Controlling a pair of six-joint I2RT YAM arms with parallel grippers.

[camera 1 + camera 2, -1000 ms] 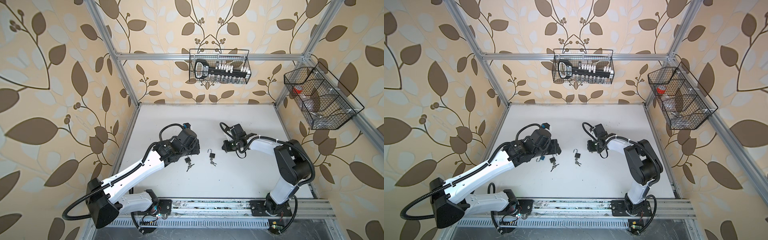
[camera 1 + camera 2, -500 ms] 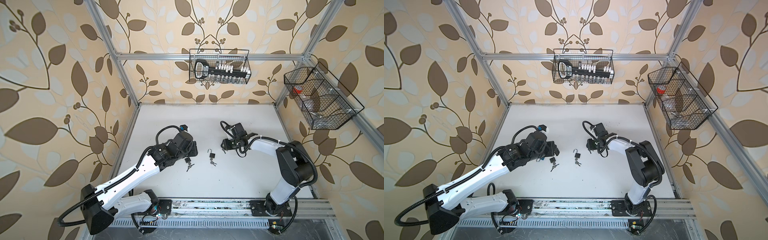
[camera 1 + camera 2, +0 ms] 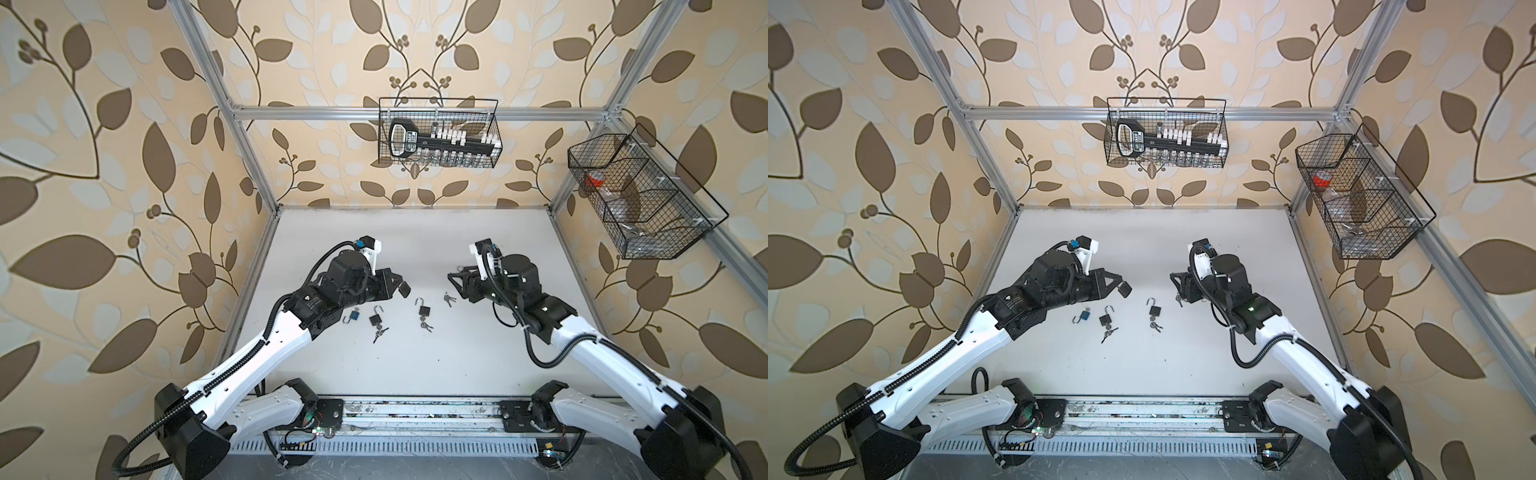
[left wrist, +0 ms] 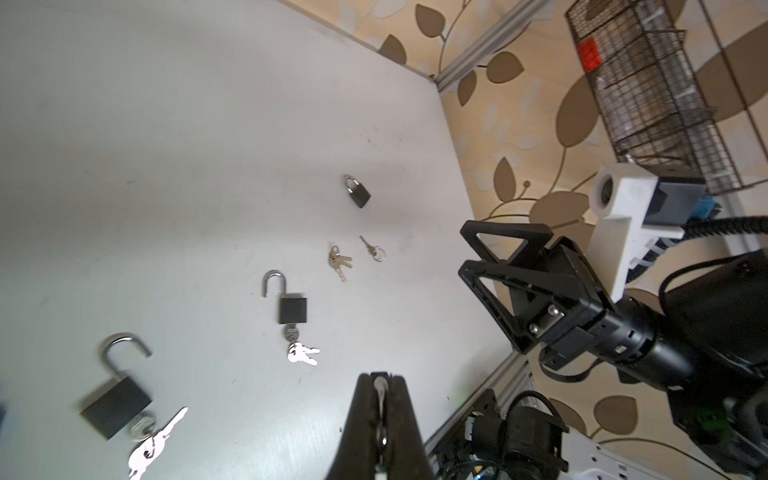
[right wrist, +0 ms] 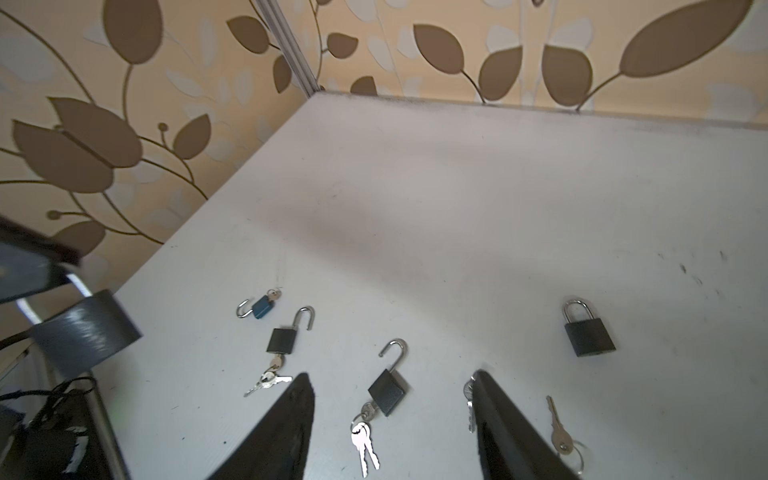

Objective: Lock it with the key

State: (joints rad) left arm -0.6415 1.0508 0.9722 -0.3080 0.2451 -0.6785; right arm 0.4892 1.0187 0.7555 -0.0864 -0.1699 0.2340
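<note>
My left claw (image 3: 398,286) is closed tight on the shackle of a black padlock (image 3: 404,289), which hangs above the table (image 3: 415,241). My right claw (image 3: 453,283) is open and holds nothing; the loose keys (image 3: 448,298) lie on the table, well below its fingers.

a white surface (image 3: 415,241), scuffed with small dark marks, sits inside an aluminium frame (image 3: 316,113) backed by beige wallpaper (image 3: 104,166) patterned with brown leaves. a black wire basket (image 3: 384,120) hangs from the back rail, holding a large black key-shaped object (image 3: 409,141) and a row of small white pieces. a second, divided wire basket (image 3: 665,243) hangs at the right of both top views; something red (image 3: 595,179) lies in its compartment nearest the back wall.
</note>
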